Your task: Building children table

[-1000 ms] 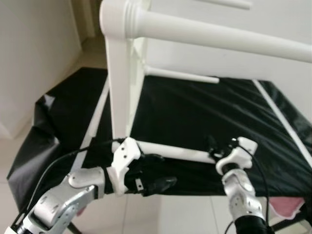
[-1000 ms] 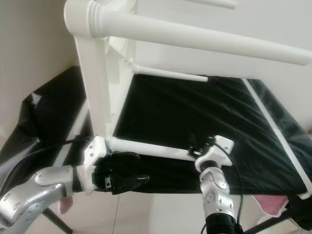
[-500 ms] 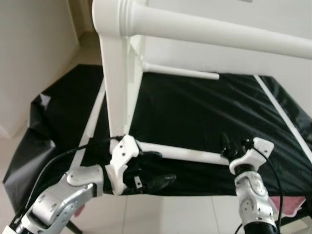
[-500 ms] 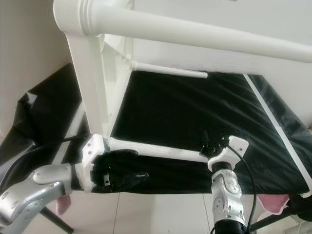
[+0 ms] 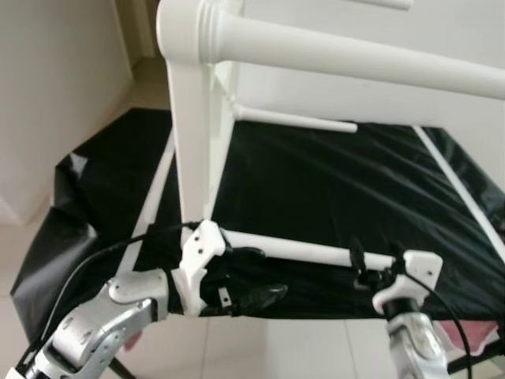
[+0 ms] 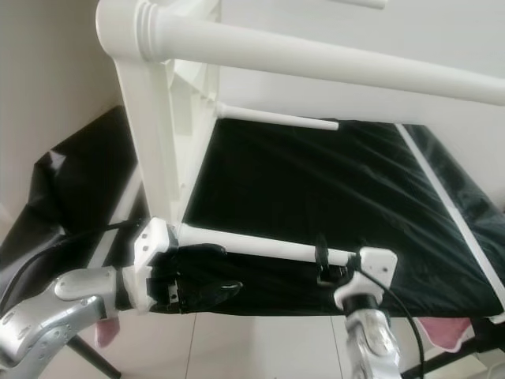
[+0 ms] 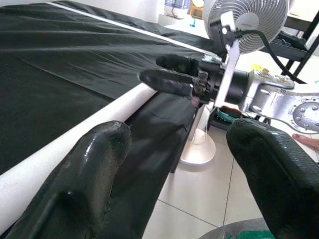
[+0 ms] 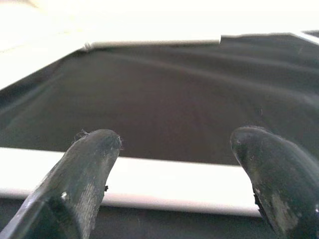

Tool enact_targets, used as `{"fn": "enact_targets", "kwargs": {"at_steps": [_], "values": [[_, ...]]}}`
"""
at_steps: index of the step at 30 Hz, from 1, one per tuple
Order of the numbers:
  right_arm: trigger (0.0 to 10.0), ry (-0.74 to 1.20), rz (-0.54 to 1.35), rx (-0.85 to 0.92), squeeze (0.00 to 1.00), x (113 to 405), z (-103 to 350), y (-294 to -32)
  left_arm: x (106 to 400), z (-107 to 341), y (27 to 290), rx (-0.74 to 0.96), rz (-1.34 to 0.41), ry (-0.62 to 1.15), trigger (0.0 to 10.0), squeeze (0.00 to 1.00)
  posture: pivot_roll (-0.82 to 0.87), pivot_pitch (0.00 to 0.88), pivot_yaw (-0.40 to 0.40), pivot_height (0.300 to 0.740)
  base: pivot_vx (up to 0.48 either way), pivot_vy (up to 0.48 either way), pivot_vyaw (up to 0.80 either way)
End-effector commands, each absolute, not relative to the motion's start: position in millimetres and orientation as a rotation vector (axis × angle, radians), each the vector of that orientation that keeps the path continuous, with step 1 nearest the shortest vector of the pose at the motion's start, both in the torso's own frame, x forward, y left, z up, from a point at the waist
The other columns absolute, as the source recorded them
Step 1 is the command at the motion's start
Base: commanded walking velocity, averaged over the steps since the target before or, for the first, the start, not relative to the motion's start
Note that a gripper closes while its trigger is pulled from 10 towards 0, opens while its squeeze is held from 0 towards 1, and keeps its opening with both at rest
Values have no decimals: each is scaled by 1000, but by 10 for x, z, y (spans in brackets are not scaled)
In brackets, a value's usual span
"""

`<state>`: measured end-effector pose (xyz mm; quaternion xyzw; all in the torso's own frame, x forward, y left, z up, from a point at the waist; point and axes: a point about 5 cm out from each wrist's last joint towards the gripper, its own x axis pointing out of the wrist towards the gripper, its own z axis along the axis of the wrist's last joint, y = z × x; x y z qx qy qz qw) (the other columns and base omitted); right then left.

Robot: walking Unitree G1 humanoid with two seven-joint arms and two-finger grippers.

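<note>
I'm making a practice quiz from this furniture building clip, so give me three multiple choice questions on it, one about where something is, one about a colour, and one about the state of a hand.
1. Where does the low white rod lie?
A. On the black sheet, along its near edge
B. On the tiled floor
C. On top of the fan

2. What colour is the table frame?
A. Brown
B. White
C. Blue

3. How is the right hand?
A. Shut on the rod
B. Open, fingers reaching across the rod
C. Shut on the sheet

Answers:
1. A: the eye views show the rod resting on the black sheet by its near edge, the left hand at one end.
2. B: post and rails are all white.
3. B: the right wrist view shows both fingers spread apart, the rod crossing behind them.
</note>
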<state>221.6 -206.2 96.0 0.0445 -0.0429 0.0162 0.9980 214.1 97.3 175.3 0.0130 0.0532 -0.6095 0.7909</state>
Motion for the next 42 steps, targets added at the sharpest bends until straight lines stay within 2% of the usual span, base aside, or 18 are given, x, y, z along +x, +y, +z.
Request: {"fn": "enact_targets", "kwargs": {"at_steps": [1,6,10,15,24,31,35,36,42], "values": [[10000,-74,72,100,0,2184,978,-2073,2115,1774,978,35,-1379,114,10000,0,30,0,-34,740,0,0,0],[10000,3,188,101,0,2044,929,-2099,2118,1777,961,33,-1391,112,10000,0,16,0,-28,740,0,0,0],[10000,94,218,16,0,1968,837,-2171,2106,1777,930,25,-1403,111,10000,0,10,0,-29,740,0,0,0],[10000,112,186,-5,0,1988,833,-2249,2102,1778,923,24,-1403,111,10000,0,14,0,-34,740,0,0,0],[10000,142,86,-18,0,2222,904,-2505,2115,1780,929,29,-1394,111,10000,0,21,0,-37,740,0,0,0],[10000,151,61,-41,0,2280,915,-2575,2119,1781,928,31,-1393,110,10000,0,23,0,-39,740,0,0,0],[10000,194,29,-140,0,2332,861,-2661,2129,1783,935,38,-1391,107,10000,0,26,0,-39,740,0,0,0],[10000,244,-12,-203,0,2350,789,-2750,2135,1786,938,39,-1391,106,10000,0,26,0,-35,740,0,0,0],[10000,248,-122,-230,0,2437,794,-2927,2141,1791,946,43,-1394,106,10000,0,27,0,-26,740,0,0,0]]}}
